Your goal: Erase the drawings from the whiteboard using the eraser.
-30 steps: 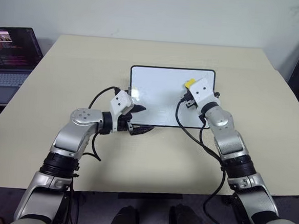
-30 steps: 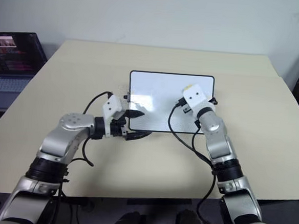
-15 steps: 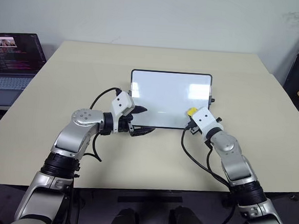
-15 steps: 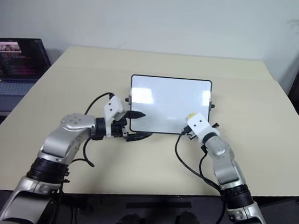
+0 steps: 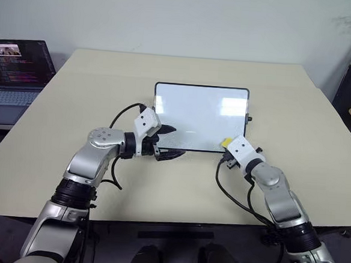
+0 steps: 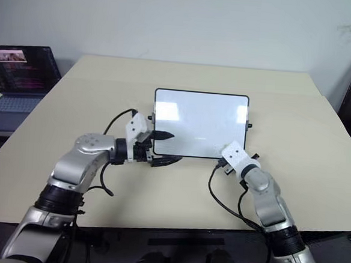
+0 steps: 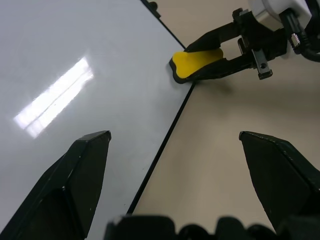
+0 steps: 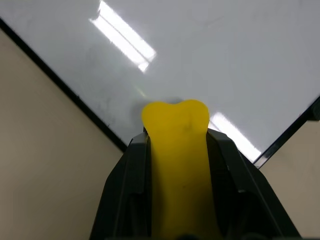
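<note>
Yellow eraser: clamped between the two black fingers of the right gripper, tip laid on the near right corner of the whiteboard, across its thin black frame.
Right gripper: closed on the eraser, at the board's near right corner, angled forward and slightly down.
Left gripper: spread wide, holding nothing, one finger over the board's near left corner, the other over the bare tabletop just beside the frame.
Whiteboard: flat on the beige table, midway between both arms, glossy white surface showing ceiling-light reflections; drawings too small to make out, if any.
Table: pale beige top, stretching well beyond the board on every side.
Laptop: far left, off the table's edge, lid up, screen lit, well apart from the board.
</note>
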Motion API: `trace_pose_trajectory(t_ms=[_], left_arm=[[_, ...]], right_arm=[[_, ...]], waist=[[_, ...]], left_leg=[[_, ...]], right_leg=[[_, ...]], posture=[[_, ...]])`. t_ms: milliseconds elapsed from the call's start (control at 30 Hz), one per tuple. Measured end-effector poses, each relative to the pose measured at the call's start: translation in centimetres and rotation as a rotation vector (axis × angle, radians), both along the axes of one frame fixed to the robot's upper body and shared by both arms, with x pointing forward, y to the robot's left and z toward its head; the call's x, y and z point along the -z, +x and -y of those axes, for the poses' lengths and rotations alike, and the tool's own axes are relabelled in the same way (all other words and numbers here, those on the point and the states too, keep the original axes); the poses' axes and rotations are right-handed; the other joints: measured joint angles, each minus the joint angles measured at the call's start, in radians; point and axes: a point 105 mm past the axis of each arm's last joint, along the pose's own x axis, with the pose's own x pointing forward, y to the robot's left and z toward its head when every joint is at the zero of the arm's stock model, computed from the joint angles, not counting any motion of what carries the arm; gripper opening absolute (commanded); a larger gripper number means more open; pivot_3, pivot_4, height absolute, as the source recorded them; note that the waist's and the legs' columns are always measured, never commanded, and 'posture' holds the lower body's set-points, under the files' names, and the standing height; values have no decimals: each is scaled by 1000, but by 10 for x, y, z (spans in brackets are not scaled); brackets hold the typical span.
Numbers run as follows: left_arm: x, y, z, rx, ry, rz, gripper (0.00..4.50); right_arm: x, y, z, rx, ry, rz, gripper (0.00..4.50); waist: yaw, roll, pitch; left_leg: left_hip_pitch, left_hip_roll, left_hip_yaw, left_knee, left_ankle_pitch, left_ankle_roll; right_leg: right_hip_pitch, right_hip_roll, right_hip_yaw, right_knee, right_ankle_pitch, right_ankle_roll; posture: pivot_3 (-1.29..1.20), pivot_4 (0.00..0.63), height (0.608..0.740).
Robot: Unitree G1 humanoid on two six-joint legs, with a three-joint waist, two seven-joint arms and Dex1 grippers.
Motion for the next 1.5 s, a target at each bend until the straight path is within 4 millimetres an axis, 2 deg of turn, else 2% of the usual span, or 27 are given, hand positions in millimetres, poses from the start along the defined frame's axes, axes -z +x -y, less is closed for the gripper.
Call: trace_pose_trajectory(t_ms=[133, 233, 367, 433, 533, 767, 933, 1100, 1233, 1400, 1433, 1500], left_arm=[[-5, -4, 15, 70, -8, 11, 4500], [-12, -8, 23, 122, -8, 32, 4500], [-17, -15, 35, 214, 6, 52, 4500], [-18, -19, 42, 260, 10, 51, 4500], [-21, -25, 59, 356, 7, 71, 4500], [-27, -27, 96, 506, 2, 118, 4500], [-17, -30, 109, 583, 52, 138, 4500], [-8, -28, 116, 596, 81, 158, 4500], [-7, -28, 118, 600, 94, 187, 4500], [-8, -27, 121, 588, 83, 195, 4500], [-8, -26, 120, 578, 80, 197, 4500], [-9, -23, 118, 543, 66, 200, 4500]], right_arm=[[0, -13, 9, 54, 114, -49, 1141], [-5, -23, 25, 117, 194, -74, 1141], [-33, -34, 54, 220, 306, -23, 1141], [-42, -39, 66, 265, 328, -1, 1141], [-36, -43, 84, 339, 333, -22, 1141], [-16, -39, 106, 449, 359, -80, 1141], [-3, -36, 112, 487, 378, -109, 1141], [-4, -29, 117, 498, 413, -95, 1141], [-5, -22, 123, 523, 456, -89, 2400], [-13, -14, 133, 554, 530, -54, 4198], [-17, -13, 134, 556, 549, -33, 4472], [-27, -11, 137, 556, 577, 13, 4472]], waist=[[2, 1, 1], [2, 1, 1], [3, 2, 2], [3, 2, 2], [6, 3, 2], [3, 3, 2], [1, 4, 2], [2, 4, 2], [2, 4, 2], [2, 4, 2], [2, 4, 2], [2, 4, 2]], left_leg=[[-5, 0, -3, 0, 0, 0], [-16, -2, -3, 0, 0, 0], [-26, -2, -4, -1, 0, -1], [-29, -3, -4, -1, 0, -1], [-30, -4, -5, -1, 0, -1], [-29, -6, -4, -1, -1, 0], [-28, -6, -2, 0, -1, 0], [-28, -6, -2, 0, -1, 0], [-28, -6, -2, 0, -1, 0], [-28, -6, -2, 0, -1, 0], [-28, -6, -2, 0, -1, 0], [-28, -6, -2, 0, -1, 0]], right_leg=[[-3, -2, -1, -2, 0, 0], [-15, -2, -1, 1, 3, -4], [-24, -4, -1, 0, 2, -4], [-26, -4, -2, -2, 2, -3], [-26, -4, -2, -3, 2, -3], [-25, -3, -3, -2, 1, -2], [-25, -2, -3, -1, 1, -2], [-25, -2, -3, 0, 1, -2], [-25, -2, -2, 0, 1, -2], [-25, -2, -2, 0, 1, -2], [-25, -3, -2, 1, 1, -2], [-25, -2, -2, 1, 1, -2]], posture=[[0, 150, 740], [0, 150, 740], [0, 150, 740], [0, 150, 740], [0, 150, 740], [0, 150, 740], [0, 150, 740], [0, 150, 740], [0, 150, 740], [0, 150, 740], [0, 150, 740], [0, 150, 740]])
